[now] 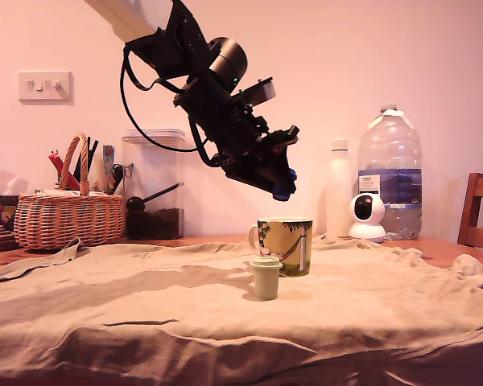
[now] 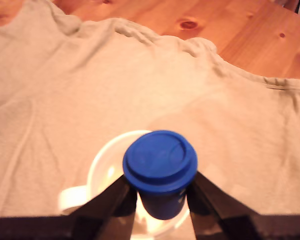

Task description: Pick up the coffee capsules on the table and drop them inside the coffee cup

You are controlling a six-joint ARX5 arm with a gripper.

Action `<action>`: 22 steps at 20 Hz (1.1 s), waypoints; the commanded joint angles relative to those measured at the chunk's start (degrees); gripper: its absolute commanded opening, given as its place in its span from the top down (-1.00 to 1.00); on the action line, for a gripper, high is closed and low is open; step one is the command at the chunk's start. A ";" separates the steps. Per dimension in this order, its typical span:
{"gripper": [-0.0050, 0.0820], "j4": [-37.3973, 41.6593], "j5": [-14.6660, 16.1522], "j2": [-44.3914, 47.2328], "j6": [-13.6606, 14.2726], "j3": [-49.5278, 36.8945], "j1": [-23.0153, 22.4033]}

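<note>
I had the gripper (image 1: 280,185) pinching the blue capsule (image 2: 160,162) above the coffee cup (image 1: 286,245), centre of the exterior view. It looked off-centre over the mouth. Released there, it might clip the rim and bounce toward the green capsule (image 1: 266,277).

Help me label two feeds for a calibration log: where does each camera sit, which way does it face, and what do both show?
Exterior view: low, near tabletop height, facing across the cloth toward the wall; shows the arm and its gripper above the coffee cup, pale green capsule in front.
Wrist view: on the wrist, looking down past the gripper's fingers onto the cup's opening; the blue capsule is clamped between them.
Shared: gripper, blue capsule, cup, cloth.
</note>
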 commanded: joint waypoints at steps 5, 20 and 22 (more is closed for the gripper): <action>0.52 1.27 -0.85 2.91 2.84 0.68 -0.15; -0.01 -1.22 -2.62 2.91 1.09 0.68 0.07; -0.22 -1.44 -2.62 2.91 1.09 0.68 0.07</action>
